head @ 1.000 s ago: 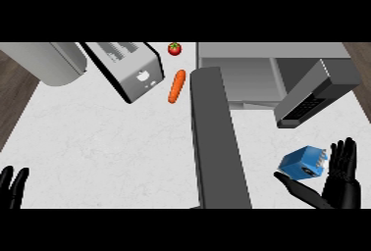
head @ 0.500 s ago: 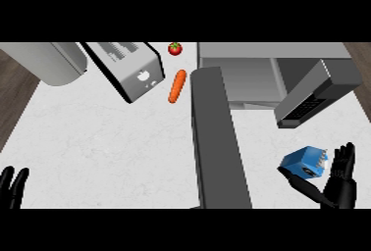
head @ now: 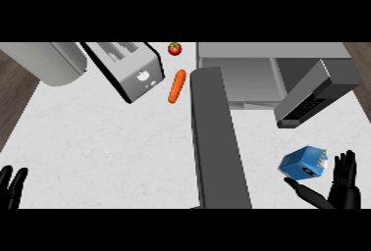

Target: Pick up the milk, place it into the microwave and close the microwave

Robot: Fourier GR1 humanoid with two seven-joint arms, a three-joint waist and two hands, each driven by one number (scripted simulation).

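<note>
The milk [head: 304, 164] is a blue carton lying tilted on the counter at the lower right. My right hand [head: 339, 188] stands just right of and below it, fingers straight and thumb stretched out under the carton, not curled round it. The microwave [head: 250, 81] sits at the upper right with its cavity showing and its long grey door [head: 217, 142] swung out toward me. My left hand [head: 11, 188] rests open at the lower left edge, fingers up.
A toaster [head: 127, 68] stands at the upper left beside a grey rounded object [head: 51, 61]. A carrot [head: 175, 86] lies left of the microwave door and a strawberry [head: 174, 48] sits at the back. A dark keypad panel [head: 311, 98] slants at the right.
My right hand has sunk slightly toward the lower edge and the milk carton has stayed about where it was. The left hand stays put.
</note>
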